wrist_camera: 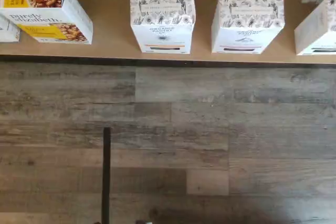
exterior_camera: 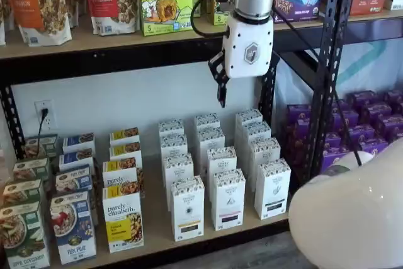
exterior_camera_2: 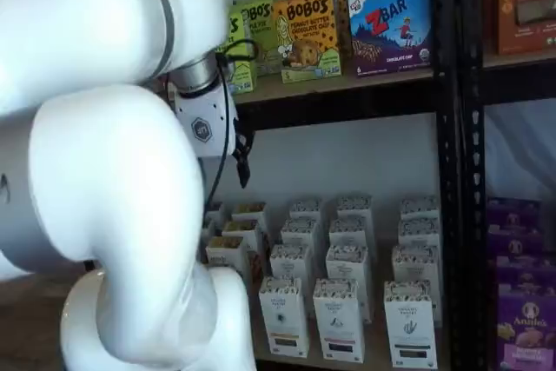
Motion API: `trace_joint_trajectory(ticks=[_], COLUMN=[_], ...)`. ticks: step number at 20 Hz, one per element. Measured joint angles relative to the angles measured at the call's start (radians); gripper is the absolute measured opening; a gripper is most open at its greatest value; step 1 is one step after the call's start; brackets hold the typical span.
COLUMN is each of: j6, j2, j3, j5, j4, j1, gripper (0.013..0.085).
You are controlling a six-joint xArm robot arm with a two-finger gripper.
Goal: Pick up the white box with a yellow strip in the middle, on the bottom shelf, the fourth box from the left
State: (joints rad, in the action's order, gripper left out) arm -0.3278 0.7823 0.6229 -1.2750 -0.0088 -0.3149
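Observation:
The white box [wrist_camera: 163, 22] stands at the front of its row on the bottom shelf [wrist_camera: 110, 38], with a speckled top and a thin yellow-orange strip low on its face. In both shelf views it is the front carton [exterior_camera: 187, 209] [exterior_camera_2: 284, 317], just right of the purely elizabeth row. My gripper [exterior_camera: 221, 96] [exterior_camera_2: 243, 171] hangs above and in front of that row, out in front of the upper board. Its black fingers show side-on, hold nothing, and stand open. It is well clear of the cartons.
A purely elizabeth box [wrist_camera: 47, 11] [exterior_camera: 123, 218] stands left of the target, and like white cartons with a dark strip [wrist_camera: 247, 22] [exterior_camera: 228, 198] stand right of it. Black rack uprights [exterior_camera: 327, 74] and purple boxes [exterior_camera: 365, 124] lie further right. My white arm [exterior_camera: 352, 218] fills a near corner.

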Motion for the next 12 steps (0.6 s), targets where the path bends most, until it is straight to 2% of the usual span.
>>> trace_joint_trajectory(ticks=[12], j6=[-0.057], j2=[-0.109], j3=[-0.057], j5=[0.165], j4=[-0.022], j1=[-0.046], gripper=[0.085])
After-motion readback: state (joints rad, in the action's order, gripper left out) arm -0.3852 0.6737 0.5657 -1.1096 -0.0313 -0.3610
